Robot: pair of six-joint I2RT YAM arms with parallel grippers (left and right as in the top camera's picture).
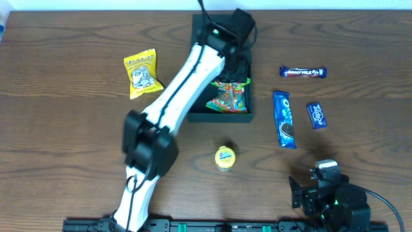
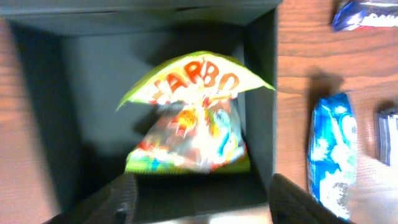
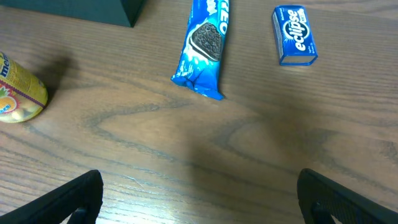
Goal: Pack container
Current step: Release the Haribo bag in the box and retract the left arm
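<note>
The dark square container [image 1: 248, 115] stands open at the back middle of the table. A green Haribo sweets bag [image 1: 228, 96] lies inside it, also in the left wrist view [image 2: 193, 118]. My left gripper [image 2: 202, 202] is open and empty above the container's far end [image 2: 93, 93]. My right gripper [image 3: 199, 199] is open and empty over bare wood at the front right, near the blue Oreo packet [image 3: 205, 46].
A yellow snack bag [image 1: 141, 73] lies left of the container. A small yellow cup [image 1: 224, 158] sits in front of it. An Oreo packet [image 1: 284, 118], a blue Eclipse box [image 1: 316, 115] and a Milky Way bar [image 1: 302, 72] lie to the right.
</note>
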